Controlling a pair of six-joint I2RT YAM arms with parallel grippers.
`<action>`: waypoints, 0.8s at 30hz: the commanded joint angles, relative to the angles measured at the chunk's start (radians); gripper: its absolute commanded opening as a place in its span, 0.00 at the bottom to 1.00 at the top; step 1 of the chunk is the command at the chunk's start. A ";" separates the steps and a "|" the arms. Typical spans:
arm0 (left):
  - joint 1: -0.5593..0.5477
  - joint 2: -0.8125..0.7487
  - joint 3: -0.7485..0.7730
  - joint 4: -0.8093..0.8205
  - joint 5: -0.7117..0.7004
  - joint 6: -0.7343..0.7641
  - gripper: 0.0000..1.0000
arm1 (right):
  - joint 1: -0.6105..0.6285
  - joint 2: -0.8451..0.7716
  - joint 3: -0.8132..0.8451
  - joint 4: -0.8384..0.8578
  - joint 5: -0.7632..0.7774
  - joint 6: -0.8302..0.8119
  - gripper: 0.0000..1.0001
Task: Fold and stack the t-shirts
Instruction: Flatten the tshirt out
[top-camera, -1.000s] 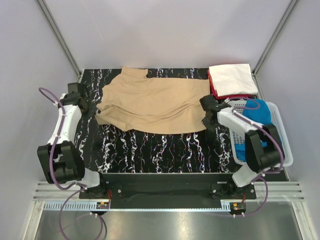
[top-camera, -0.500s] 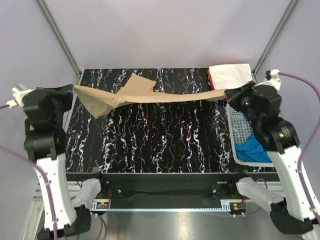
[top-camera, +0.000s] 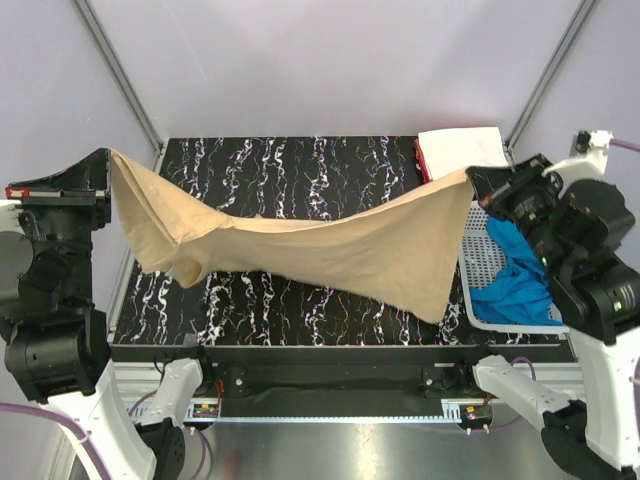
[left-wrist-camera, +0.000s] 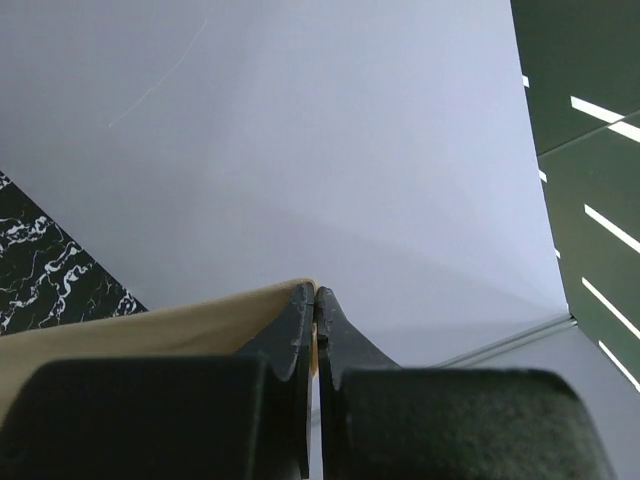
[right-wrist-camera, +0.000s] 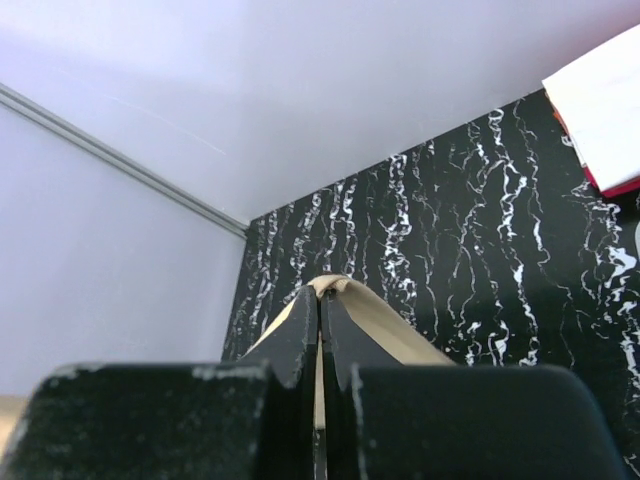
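Observation:
The tan t-shirt (top-camera: 300, 245) hangs spread in the air above the black marbled table (top-camera: 300, 160), held by two corners. My left gripper (top-camera: 108, 155) is shut on its left corner (left-wrist-camera: 200, 325), raised high at the left edge. My right gripper (top-camera: 468, 175) is shut on its right corner (right-wrist-camera: 400, 335), raised at the right. The cloth sags between them and its lower edge hangs toward the table's front. A folded white t-shirt (top-camera: 460, 150) lies on a red one (top-camera: 424, 165) at the back right. A bright blue t-shirt (top-camera: 515, 275) lies in the basket.
A white mesh basket (top-camera: 475, 290) stands at the table's right edge beneath my right arm. Grey enclosure walls and metal posts (top-camera: 115, 70) stand close on both sides. The white and red stack also shows in the right wrist view (right-wrist-camera: 605, 105).
Both grippers have lifted the tan shirt off the table and pulled it toward the front. The shirt went from flat, to stretched taut, to hanging open between the raised arms.

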 joint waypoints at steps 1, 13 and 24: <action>0.000 0.081 0.004 0.026 0.017 0.045 0.00 | -0.002 0.113 0.061 0.058 -0.003 -0.069 0.00; 0.003 0.508 0.284 0.167 0.039 0.136 0.00 | -0.002 0.525 0.455 0.154 -0.059 -0.150 0.00; 0.049 0.478 0.422 0.129 0.101 0.096 0.00 | 0.000 0.522 0.552 0.056 -0.072 -0.170 0.00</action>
